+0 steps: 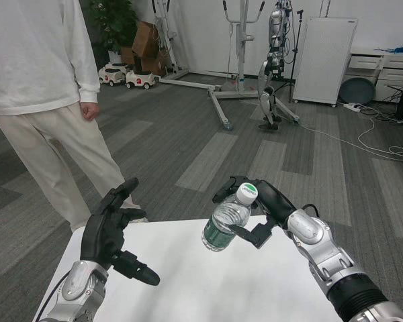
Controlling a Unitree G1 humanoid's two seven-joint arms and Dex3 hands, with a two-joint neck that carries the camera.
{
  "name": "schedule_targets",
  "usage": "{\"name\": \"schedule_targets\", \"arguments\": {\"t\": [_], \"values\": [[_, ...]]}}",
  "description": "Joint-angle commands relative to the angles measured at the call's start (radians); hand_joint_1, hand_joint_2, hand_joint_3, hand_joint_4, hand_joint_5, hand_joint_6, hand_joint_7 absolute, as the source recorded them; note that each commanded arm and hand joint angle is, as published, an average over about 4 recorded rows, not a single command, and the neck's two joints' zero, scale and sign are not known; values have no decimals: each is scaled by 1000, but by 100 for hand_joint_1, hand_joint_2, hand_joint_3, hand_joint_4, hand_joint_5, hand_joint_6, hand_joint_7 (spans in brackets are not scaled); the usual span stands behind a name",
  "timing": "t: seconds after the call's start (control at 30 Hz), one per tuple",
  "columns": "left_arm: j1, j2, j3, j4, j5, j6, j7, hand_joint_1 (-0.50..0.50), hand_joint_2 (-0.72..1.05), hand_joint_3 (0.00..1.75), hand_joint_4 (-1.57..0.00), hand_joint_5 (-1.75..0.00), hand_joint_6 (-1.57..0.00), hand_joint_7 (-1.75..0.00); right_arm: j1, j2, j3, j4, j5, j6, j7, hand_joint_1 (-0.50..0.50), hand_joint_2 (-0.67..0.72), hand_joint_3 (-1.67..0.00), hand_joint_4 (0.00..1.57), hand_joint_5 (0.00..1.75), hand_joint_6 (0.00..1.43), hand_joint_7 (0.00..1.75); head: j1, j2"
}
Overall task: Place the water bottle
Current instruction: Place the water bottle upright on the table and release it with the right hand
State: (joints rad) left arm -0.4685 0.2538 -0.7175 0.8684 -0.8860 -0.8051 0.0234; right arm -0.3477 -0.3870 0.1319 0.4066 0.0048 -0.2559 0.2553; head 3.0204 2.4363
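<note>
A: What filled the frame, biggest first?

B: The floor (208,141), grey carpet in lighter and darker strips, took up the whole middle. The white worktop (208,282) ran across the bottom centre. A person (43,100) in a white top and pale trousers stood at the upper left, just beyond the worktop's far left corner, one hand hanging at the side.

A: And further back?

B: A white cabinet (328,60) stood at the upper right, a metal stand (238,60) on splayed legs at top centre, and another robot (274,64) upright beside it. Small toy cars (126,77) sat on the floor at the upper left, near a potted plant (114,23).

A: The arms?

B: The left hand (111,231) hung over the worktop's left edge at lower left, palm turned inward, fingers apart and holding nothing. The right hand (258,208) was at centre right, its fingers clamped on the bottle.

A: Where was the bottle?

B: The bottle (225,225) was just right of the frame's centre, above the worktop's far edge, tilted with its white cap toward the upper right. It was clear with a green label low on its body. I could not tell whether its base touched the worktop.
</note>
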Motion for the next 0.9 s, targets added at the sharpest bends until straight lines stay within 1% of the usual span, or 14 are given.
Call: {"name": "schedule_targets", "arguments": {"t": [0.03, 0.17, 0.23, 0.37, 0.43, 0.5, 0.57, 0.7, 0.77, 0.83, 0.9], "values": [[1, 12, 9, 3, 1, -5, 3, -50, -55, 9, 0, -175, 0, -37, 0, -12, -27, -20, 16, -3, -2, -17, -60, -151, 148, 136, 137, 126, 1, 0], [1, 12, 9, 4, 1, -5, 3, -50, -55, 9, 0, -175, 0, -40, 17, -25, -71, -35, 14, -3, 15, -17, -60, -151, 148, 136, 137, 126, 1, -1], [1, 12, 9, 3, 1, -5, 3, -50, -55, 9, 0, -175, 0, -42, 26, -38, -86, -51, 13, -3, 22, -17, -60, -151, 148, 136, 137, 126, -1, 0], [1, 12, 10, 3, 1, -5, 3, -50, -55, 9, 0, -175, 0, -38, 47, -64, -115, -76, 12, -3, 34, -17, -60, -151, 148, 136, 137, 126, -7, -1], [1, 12, 10, 3, 1, -5, 3, -50, -55, 9, 0, -175, 0, -42, 60, -76, -126, -87, 12, -3, 38, -17, -60, -151, 148, 136, 137, 129, -8, -1], [1, 12, 10, 3, 1, -5, 3, -50, -55, 9, 0, -175, 0, -40, 72, -89, -129, -97, 11, -4, 41, -17, -60, -151, 148, 136, 137, 133, -9, -2], [2, 12, 10, 3, 1, -5, 3, -50, -55, 9, 0, -175, 0, -40, 83, -98, -130, -102, 10, -5, 43, -17, -60, -151, 148, 136, 137, 133, -8, -2], [3, 12, 10, 3, 1, -5, 3, -50, -55, 9, 0, -175, 0, -40, 94, -104, -132, -104, 9, -6, 45, -17, -60, -151, 148, 136, 137, 133, -7, -2], [3, 12, 10, 3, 1, -5, 3, -50, -55, 9, 0, -175, 0, -42, 97, -104, -132, -104, 8, -6, 46, -17, -60, -151, 148, 136, 137, 129, -8, -2], [3, 12, 10, 3, 1, -5, 3, -50, -55, 9, 0, -175, 0, -38, 100, -105, -132, -104, 5, -7, 46, -17, -60, -151, 148, 136, 137, 129, -7, -3], [2, 12, 10, 3, 1, -5, 3, -50, -55, 9, 0, -175, 0, -35, 105, -105, -131, -104, -2, -8, 47, -17, -60, -151, 148, 136, 137, 133, -7, -2]]}}
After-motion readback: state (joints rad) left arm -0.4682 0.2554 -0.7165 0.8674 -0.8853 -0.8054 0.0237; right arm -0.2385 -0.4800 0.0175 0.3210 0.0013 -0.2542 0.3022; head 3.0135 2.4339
